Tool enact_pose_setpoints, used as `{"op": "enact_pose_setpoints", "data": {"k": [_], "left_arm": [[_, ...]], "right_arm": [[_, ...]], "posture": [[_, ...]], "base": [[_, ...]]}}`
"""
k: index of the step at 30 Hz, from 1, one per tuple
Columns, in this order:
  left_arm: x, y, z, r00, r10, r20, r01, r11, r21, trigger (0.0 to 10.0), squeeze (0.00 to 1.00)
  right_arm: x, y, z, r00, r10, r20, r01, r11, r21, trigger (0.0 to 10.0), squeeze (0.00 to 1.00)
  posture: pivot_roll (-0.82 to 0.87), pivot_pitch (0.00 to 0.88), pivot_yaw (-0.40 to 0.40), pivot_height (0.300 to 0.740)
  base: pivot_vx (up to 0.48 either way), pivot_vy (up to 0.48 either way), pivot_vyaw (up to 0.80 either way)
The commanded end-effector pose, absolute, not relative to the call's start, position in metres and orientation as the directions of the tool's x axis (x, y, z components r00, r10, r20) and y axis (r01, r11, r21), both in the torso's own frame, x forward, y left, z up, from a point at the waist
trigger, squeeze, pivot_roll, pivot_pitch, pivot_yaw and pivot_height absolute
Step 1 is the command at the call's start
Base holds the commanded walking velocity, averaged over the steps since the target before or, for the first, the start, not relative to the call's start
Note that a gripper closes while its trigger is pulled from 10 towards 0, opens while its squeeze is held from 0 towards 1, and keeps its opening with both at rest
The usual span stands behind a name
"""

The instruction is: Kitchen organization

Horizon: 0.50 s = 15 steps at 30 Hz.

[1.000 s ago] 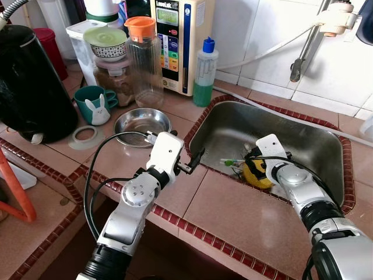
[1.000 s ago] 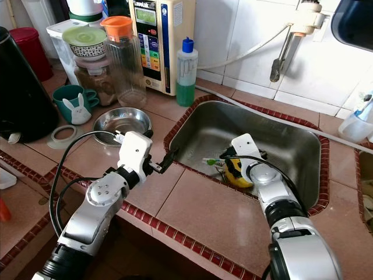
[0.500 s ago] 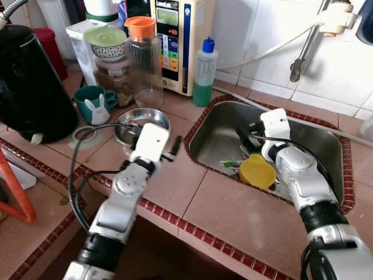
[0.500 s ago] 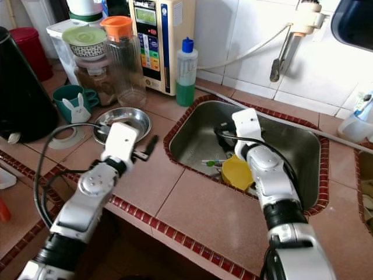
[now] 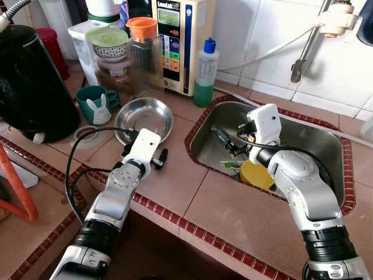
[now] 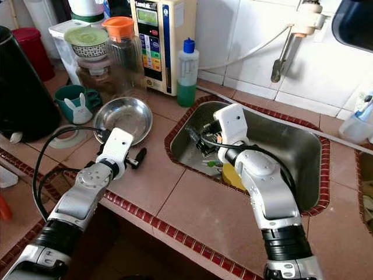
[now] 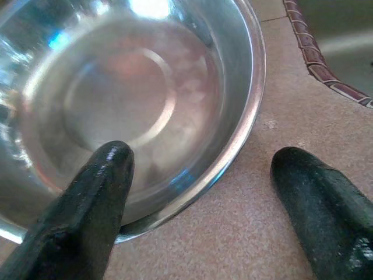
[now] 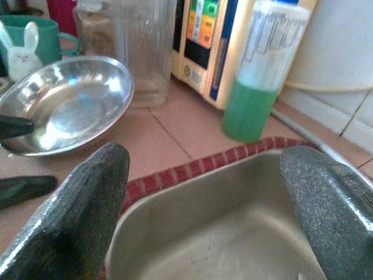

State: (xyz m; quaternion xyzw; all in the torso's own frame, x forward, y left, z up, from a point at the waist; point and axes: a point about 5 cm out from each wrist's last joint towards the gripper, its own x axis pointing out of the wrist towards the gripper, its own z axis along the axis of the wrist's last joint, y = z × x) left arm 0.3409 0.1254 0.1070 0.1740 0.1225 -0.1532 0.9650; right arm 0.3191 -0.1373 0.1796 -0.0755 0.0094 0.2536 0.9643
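- The left gripper sits low over the tiled counter, its two fingers spread; in the left wrist view one finger overlaps the near rim of the steel bowl while the other rests over bare tile just beside it.
- The bowl stands on the counter just beyond that gripper, left of the sink, tilted with its far rim raised; it looks empty and shiny inside.
- The right gripper is held above the left half of the sink, fingers spread wide and holding nothing, pointing left toward the bowl.
- In the right wrist view, the bowl, a clear jug and a green soap bottle show between and beyond its fingers.
- A yellow cup lies in the sink at its near wall, just below the right arm's wrist, apart from the fingers; small green-handled items lie beside it on the sink floor.
- Behind the bowl stand the jug with an orange lid, a teal mug with a rabbit figure, and a lidded patterned bowl stacked on a jar.
- A black kettle stands at the far left, and a white wall appliance behind the soap bottle.
- A faucet hangs over the far side of the sink.
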Motion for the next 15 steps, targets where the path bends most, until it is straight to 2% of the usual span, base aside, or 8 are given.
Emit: {"op": "enact_pose_setpoints", "data": {"k": [1,6,7,8,9,11,12,15], "left_arm": [[0.3387,0.1292,0.0925,0.904,-0.232,-0.359,0.341,0.897,0.282,0.0,0.0],[0.342,0.1287,0.0945,0.902,-0.244,-0.357,0.356,0.889,0.29,0.1,0.0],[0.3425,0.1286,0.0952,0.903,-0.244,-0.353,0.355,0.886,0.298,3.1,0.0],[0.343,0.1285,0.0957,0.904,-0.245,-0.35,0.356,0.884,0.302,4.3,0.0],[0.3434,0.1284,0.0959,0.904,-0.246,-0.348,0.358,0.883,0.304,4.9,0.0],[0.3438,0.1281,0.0959,0.904,-0.249,-0.349,0.36,0.882,0.304,4.9,0.0],[0.3442,0.1282,0.0962,0.904,-0.25,-0.347,0.364,0.877,0.315,9.0,0.0],[0.3459,0.1286,0.0989,0.904,-0.262,-0.339,0.377,0.861,0.341,10.0,0.0]], "right_arm": [[0.3155,-0.1357,0.1832,0.868,0.494,-0.059,-0.497,0.857,-0.139,10.0,0.0],[0.3135,-0.1379,0.1847,0.871,0.487,-0.068,-0.492,0.859,-0.14,10.0,0.0],[0.3134,-0.138,0.1848,0.871,0.487,-0.069,-0.492,0.859,-0.141,10.0,0.0],[0.3133,-0.1379,0.1848,0.87,0.487,-0.069,-0.492,0.859,-0.141,10.0,0.0],[0.313,-0.1379,0.185,0.87,0.487,-0.071,-0.492,0.859,-0.14,10.0,0.0],[0.3127,-0.1375,0.1849,0.871,0.486,-0.073,-0.492,0.858,-0.145,10.0,0.0],[0.3124,-0.1373,0.1848,0.871,0.486,-0.075,-0.492,0.859,-0.145,10.0,0.0],[0.3118,-0.1371,0.1854,0.872,0.484,-0.078,-0.49,0.86,-0.143,10.0,0.0]], "posture": [[0.1,0.013,0.021,0.74],[0.1,0.014,0.019,0.74],[0.1,0.014,0.019,0.74],[0.1,0.014,0.018,0.74],[0.1,0.014,0.018,0.74],[0.1,0.014,0.018,0.74],[0.1,0.014,0.018,0.74],[0.1,0.016,0.018,0.74]], "base": [[0.0,0.0,0.0],[0.0,0.0,0.0],[0.0,0.0,0.0],[0.0,0.0,0.0],[0.0,0.0,0.0],[0.0,0.0,0.0],[0.0,0.0,0.0],[0.0,0.0,0.0]]}}
